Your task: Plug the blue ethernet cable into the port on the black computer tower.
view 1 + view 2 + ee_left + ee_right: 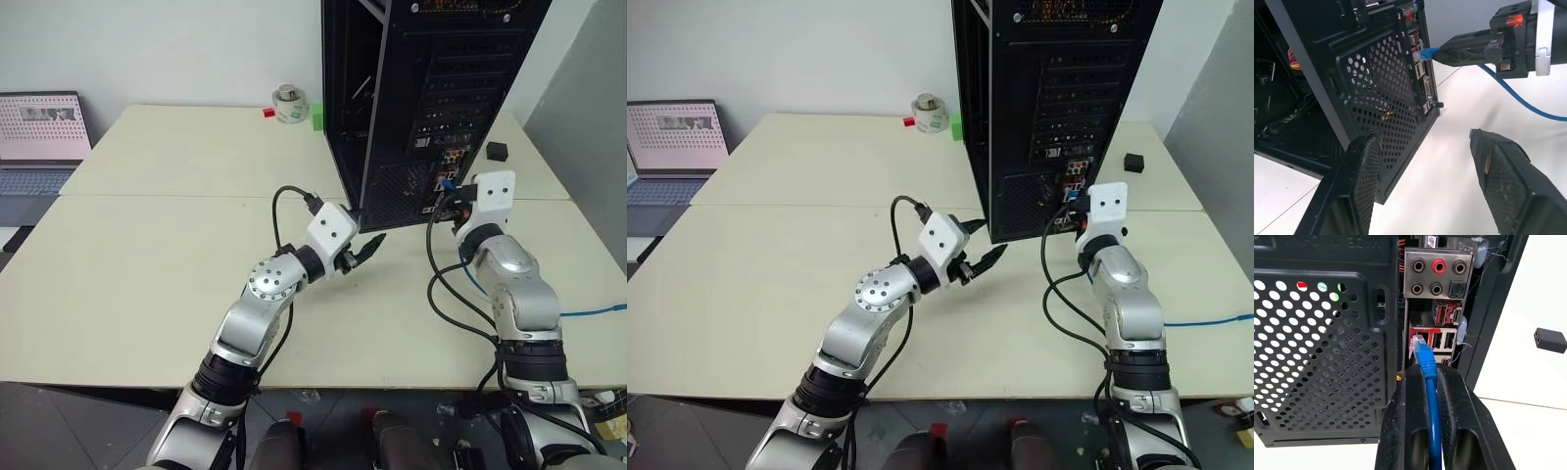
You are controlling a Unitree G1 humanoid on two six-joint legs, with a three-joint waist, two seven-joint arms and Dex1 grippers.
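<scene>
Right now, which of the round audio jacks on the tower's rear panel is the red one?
The top-row middle jack on the black computer tower. Its ring is red, and the five round jacks around it are dark.

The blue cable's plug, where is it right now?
Pinched in the right gripper, the blue ethernet cable has its plug at the black computer tower's rear connector panel.
</scene>
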